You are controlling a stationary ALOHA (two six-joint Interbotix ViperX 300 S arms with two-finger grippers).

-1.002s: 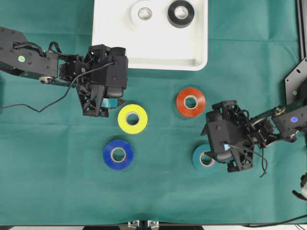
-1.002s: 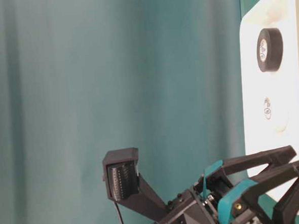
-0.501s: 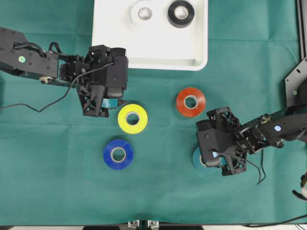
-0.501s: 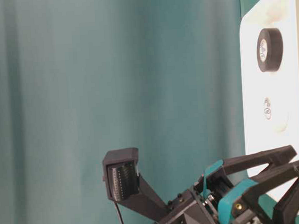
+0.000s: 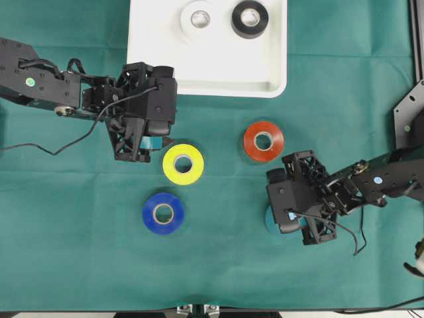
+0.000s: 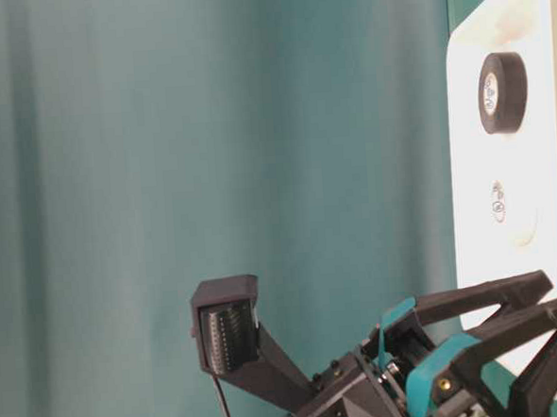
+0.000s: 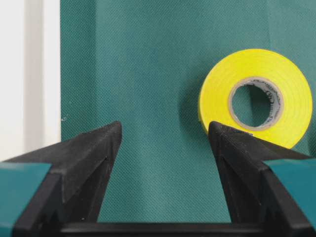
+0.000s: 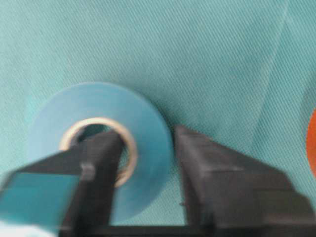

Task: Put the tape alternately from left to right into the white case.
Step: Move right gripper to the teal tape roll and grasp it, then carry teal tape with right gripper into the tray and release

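- The right gripper (image 8: pixel 145 148) pinched the teal tape roll's (image 8: pixel 101 106) wall at lower right, one finger inside the core.
- Light and rigid, it probably suits that wall grip.
- The left gripper (image 7: pixel 163 148) gaped wide beside the yellow roll (image 7: pixel 256 94).
- The white case (image 5: pixel 159 66) sat at top.

Right end effector (image 8: pixel 148 163) lowered over teal tape roll (image 8: pixel 98 148), jaws narrowed across its wall

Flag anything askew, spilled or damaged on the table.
Nothing stands out. The white roll and black roll lie flat in the white case; yellow, blue and red rolls lie flat on the cloth. The right claw straddles the light-blue roll's wall.
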